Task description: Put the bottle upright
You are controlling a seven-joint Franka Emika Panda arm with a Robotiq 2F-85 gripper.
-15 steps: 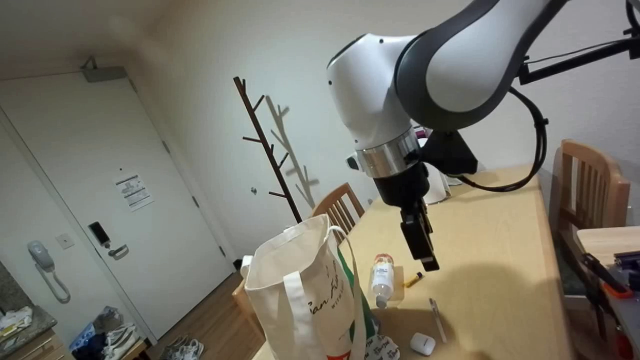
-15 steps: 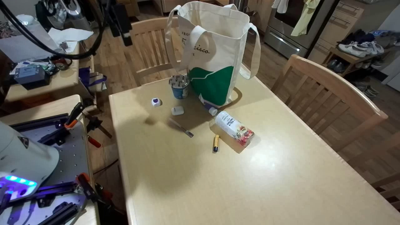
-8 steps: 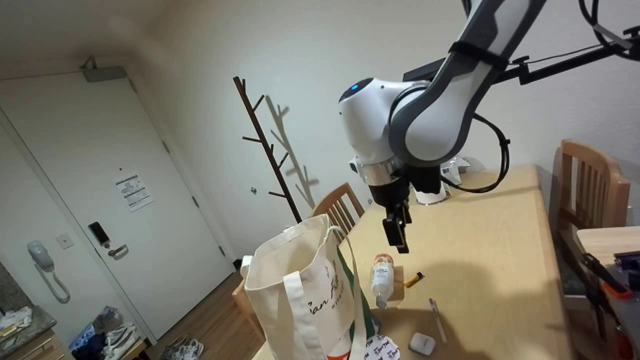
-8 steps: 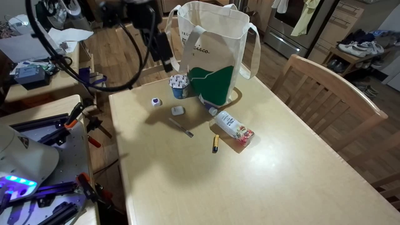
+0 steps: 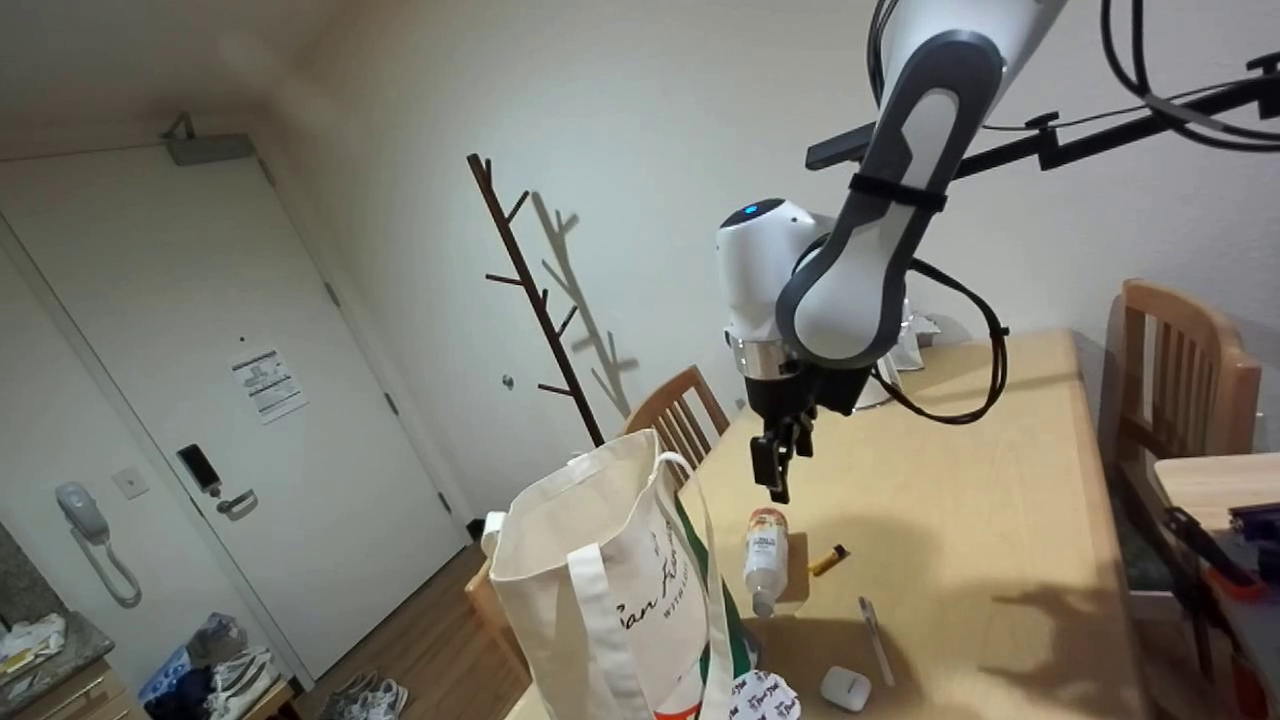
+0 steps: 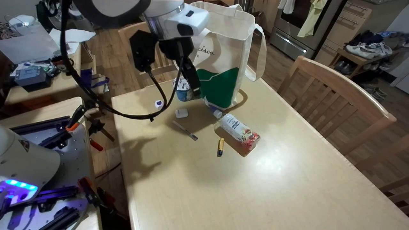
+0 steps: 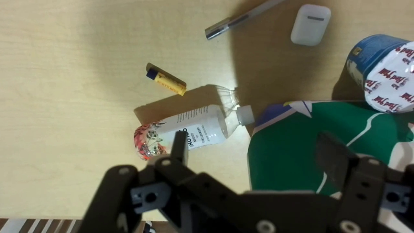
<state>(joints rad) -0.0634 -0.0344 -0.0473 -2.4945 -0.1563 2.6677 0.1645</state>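
The gripper [image 7: 254, 144] is raised over the table [image 6: 223, 198], its fingers [image 7: 179, 147] spread wide and holding nothing. They blur in the wrist view, where one covers part of the label on the bottle [image 7: 207, 127]. In an exterior view a finger overlaps the cup [image 6: 184, 95] and the tote bag [image 6: 220, 88]. A small white-and-purple object [image 6: 158, 103] there is too small to identify. In an exterior view only the cup's lid [image 5: 764, 697] shows, the rest hidden or cut off. The arm [image 5: 845, 310] runs out of the top of both exterior views.

The bottle lies on its side on the table, neck toward the tote bag; whether its cap [image 7: 245, 115] touches the cloth I cannot tell. It is rounded clear plastic with a white label, red flowers around the base. The tote bag is pale canvas with a green shape. Near the bottle lies a yellow tube [image 7: 167, 83] with a dark end; farther off are a slim pen [image 7: 242, 20] and a smooth white case [image 7: 311, 25].

In an exterior view pale wood spreads broadly from the bottle toward the near side, lit by glare. The tote bag crowds its far end; a chair [image 6: 358, 92] stands past the table's right edge.
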